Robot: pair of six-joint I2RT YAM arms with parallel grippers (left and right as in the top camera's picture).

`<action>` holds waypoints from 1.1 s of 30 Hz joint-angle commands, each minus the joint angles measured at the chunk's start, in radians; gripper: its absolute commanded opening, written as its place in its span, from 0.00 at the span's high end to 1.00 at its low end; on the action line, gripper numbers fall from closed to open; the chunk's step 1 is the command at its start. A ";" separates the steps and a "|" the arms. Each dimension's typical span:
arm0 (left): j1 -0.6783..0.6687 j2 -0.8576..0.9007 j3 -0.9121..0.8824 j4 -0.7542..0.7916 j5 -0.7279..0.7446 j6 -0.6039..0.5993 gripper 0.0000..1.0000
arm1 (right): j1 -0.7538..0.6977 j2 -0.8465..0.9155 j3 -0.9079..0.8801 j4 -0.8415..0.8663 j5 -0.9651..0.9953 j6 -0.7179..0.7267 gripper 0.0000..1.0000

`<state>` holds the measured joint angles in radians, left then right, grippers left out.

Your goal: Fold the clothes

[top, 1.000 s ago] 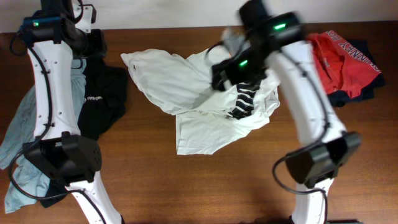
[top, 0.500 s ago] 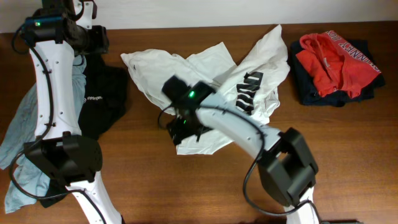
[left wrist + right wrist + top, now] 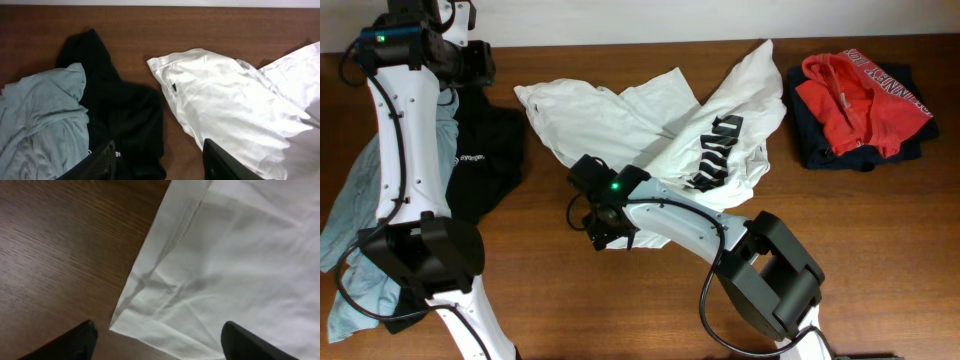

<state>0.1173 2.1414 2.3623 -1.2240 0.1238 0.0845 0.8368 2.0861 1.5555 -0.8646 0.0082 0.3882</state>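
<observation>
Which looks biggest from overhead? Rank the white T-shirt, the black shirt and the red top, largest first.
1. The white T-shirt, clearly the largest.
2. The black shirt and the red top: they look about alike, and the left arm hides part of the black shirt, so no ranking between them.

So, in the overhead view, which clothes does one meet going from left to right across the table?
Grey-blue shirt, black shirt, white T-shirt, red top.
</observation>
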 commanded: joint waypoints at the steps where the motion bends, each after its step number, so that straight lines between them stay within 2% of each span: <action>1: 0.000 -0.006 0.011 -0.003 -0.012 -0.008 0.44 | 0.001 0.002 -0.003 0.017 0.023 0.005 0.20; 5: 0.000 -0.002 0.010 -0.004 -0.016 -0.008 0.44 | 0.001 0.024 -0.004 0.020 0.023 0.005 0.25; 18: 0.000 0.054 0.010 -0.033 -0.016 -0.008 0.44 | 0.013 0.084 -0.008 0.017 0.003 -0.017 0.27; 20: 0.000 0.065 0.010 -0.038 -0.016 -0.008 0.44 | 0.014 0.101 -0.008 0.017 -0.005 -0.018 0.34; 21: 0.000 0.066 0.010 -0.039 -0.016 -0.008 0.44 | 0.015 0.113 -0.008 0.017 -0.008 -0.018 0.46; 23: 0.000 0.069 0.010 -0.038 -0.016 -0.008 0.44 | 0.014 0.125 -0.008 0.016 -0.019 -0.018 0.62; 29: 0.000 0.069 0.010 -0.035 -0.016 -0.008 0.44 | 0.013 0.127 -0.008 0.014 -0.018 -0.017 0.96; 33: 0.000 0.069 0.010 -0.036 -0.015 -0.008 0.46 | -0.019 0.122 0.019 -0.013 -0.019 -0.009 0.96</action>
<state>0.1173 2.2051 2.3619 -1.2598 0.1154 0.0845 0.8394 2.1624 1.5600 -0.8513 -0.0113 0.3668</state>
